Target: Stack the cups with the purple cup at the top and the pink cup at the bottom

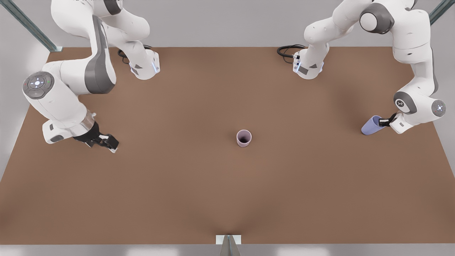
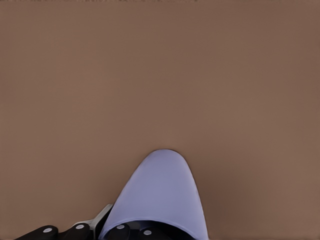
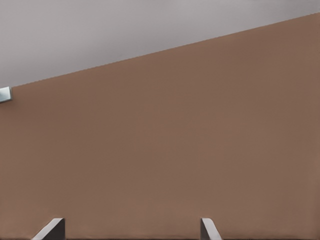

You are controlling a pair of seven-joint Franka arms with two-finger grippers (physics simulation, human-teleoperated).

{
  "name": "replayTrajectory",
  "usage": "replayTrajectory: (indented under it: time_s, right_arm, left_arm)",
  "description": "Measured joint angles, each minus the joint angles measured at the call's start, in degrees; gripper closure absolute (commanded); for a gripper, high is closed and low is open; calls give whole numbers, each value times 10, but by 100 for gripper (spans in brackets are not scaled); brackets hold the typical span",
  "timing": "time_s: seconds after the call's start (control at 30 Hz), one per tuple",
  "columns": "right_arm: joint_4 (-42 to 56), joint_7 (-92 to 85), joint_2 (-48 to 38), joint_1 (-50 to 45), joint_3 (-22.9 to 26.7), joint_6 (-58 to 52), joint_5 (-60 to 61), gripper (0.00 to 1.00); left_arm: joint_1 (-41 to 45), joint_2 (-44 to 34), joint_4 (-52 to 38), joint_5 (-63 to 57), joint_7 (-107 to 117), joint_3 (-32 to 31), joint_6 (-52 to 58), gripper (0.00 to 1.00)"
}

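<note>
The pink cup (image 1: 244, 138) stands upright and alone near the middle of the brown table (image 1: 177, 185). The purple cup (image 1: 371, 125) is tilted onto its side near the front view's right edge, with my left gripper (image 1: 384, 122) shut on its rim end. In the left wrist view the purple cup (image 2: 160, 195) sticks out from the left gripper (image 2: 127, 233) over bare table. My right gripper (image 1: 109, 143) hovers low at the front view's left, far from both cups. Its fingertips (image 3: 52, 229) stand wide apart and open, with nothing between them.
Both arm bases (image 1: 145, 67) (image 1: 308, 67) stand at the table's back edge with black cables beside them. A small metal bracket (image 1: 228, 240) sits at the middle of the front edge. Metal frame posts rise at the back corners.
</note>
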State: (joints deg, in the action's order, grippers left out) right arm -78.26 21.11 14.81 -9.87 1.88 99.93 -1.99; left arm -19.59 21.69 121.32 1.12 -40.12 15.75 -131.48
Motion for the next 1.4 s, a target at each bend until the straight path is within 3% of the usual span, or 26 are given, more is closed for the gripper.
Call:
replayTrajectory:
  time_s: [0.33,0.43,0.53,0.6,0.73,0.8,1.03,1.4]
  right_arm:
    - [33,-87,72,93,1,-52,14,0]
    - [36,-105,79,99,-1,-42,20,0]
    - [39,-121,82,100,-1,-33,22,0]
    - [40,-130,82,100,-1,-30,23,0]
    - [41,-145,81,102,0,-26,23,0]
    - [41,-151,81,102,1,-25,23,0]
    - [41,-169,81,102,1,-23,23,0]
    - [45,-185,81,104,1,-22,23,0]
  left_arm:
    - [12,-29,-8,10,2,-18,26,79]
    - [92,-67,-38,11,22,-31,64,79]
    - [143,-86,-95,11,71,-109,125,79]
    - [147,-88,-129,10,119,-199,162,79]
    - [154,-68,-199,6,239,-350,224,79]
    - [182,-38,-246,-6,306,-396,246,79]
    - [294,46,-344,-32,530,-414,290,79]
    - [332,89,-379,-43,776,-409,301,79]
